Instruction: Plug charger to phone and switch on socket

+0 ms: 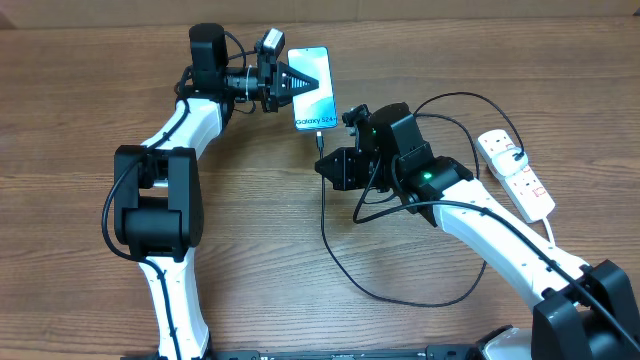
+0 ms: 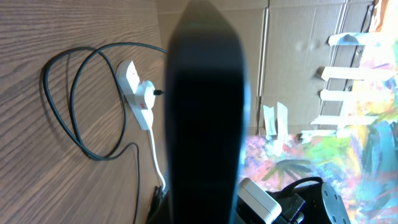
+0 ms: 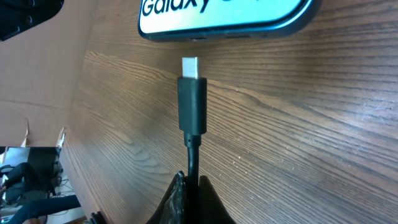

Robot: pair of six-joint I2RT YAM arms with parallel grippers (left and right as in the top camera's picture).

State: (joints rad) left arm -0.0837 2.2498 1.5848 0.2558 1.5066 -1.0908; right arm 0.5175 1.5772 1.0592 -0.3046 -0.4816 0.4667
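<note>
The phone (image 1: 313, 92) is held up over the wooden table, screen up, its "Galaxy S24" end (image 3: 224, 17) toward my right arm. My left gripper (image 1: 318, 80) is shut on the phone; in the left wrist view the phone, seen edge-on, fills the middle. My right gripper (image 3: 193, 190) is shut on the charger cable (image 1: 326, 235) just behind the black connector (image 3: 191, 102). The connector's metal tip (image 3: 189, 65) points at the phone's end, a small gap short of it. The white socket (image 1: 515, 172) lies at the right, with a plug (image 2: 146, 94) in it.
The black cable loops widely over the table in front of the right arm (image 1: 470, 205) and back up to the socket. The socket's white cord (image 2: 155, 155) runs off toward the table's near side. Cardboard boxes (image 2: 298, 56) stand beyond the table's edge.
</note>
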